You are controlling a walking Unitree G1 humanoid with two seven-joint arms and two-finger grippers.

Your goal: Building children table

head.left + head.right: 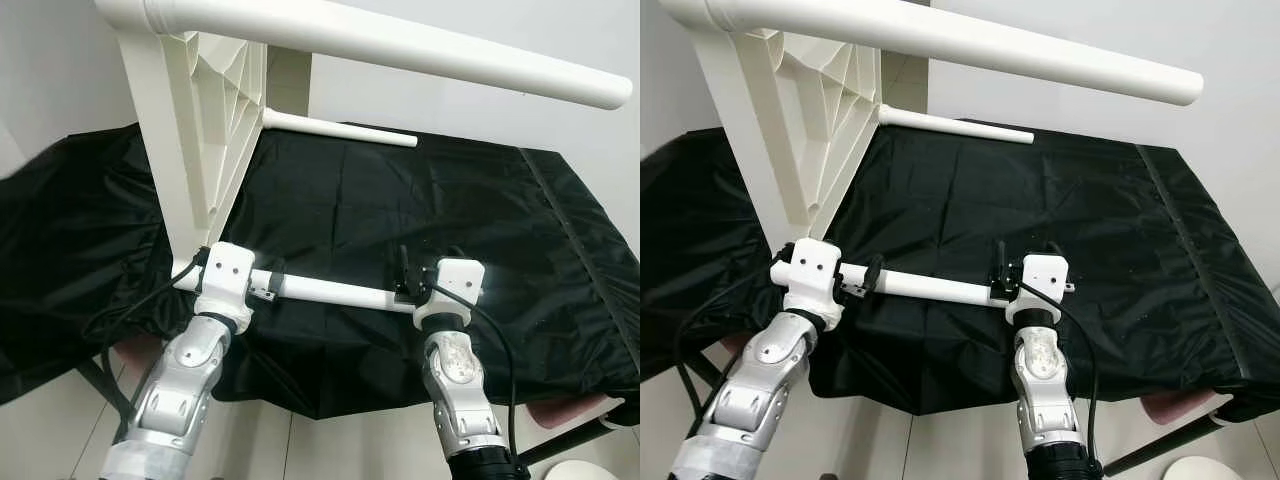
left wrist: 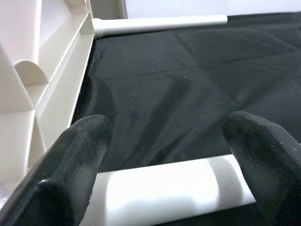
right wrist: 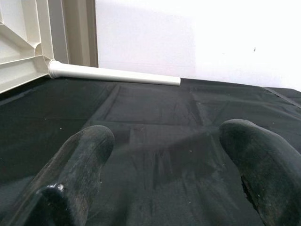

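A white children's table lies on its side on a black cloth (image 1: 500,220). Its ribbed top (image 1: 200,130) stands upright at the left, and its legs point to the right. One leg (image 1: 400,45) runs high across the view, and another (image 1: 340,128) lies at the back. Both grippers are at the near leg (image 1: 330,292). My left gripper (image 1: 265,283) is at the end joined to the top, open, and the leg (image 2: 160,188) lies across under its fingers (image 2: 84,141). My right gripper (image 1: 405,270) is at the leg's free end, open, and only cloth shows between its fingers (image 3: 84,150).
The cloth's front edge (image 1: 330,400) hangs down just behind my forearms, over pale floor. A pink cushion (image 1: 570,408) and a dark bar (image 1: 570,440) stick out under the cloth at the lower right. A white wall stands behind the surface.
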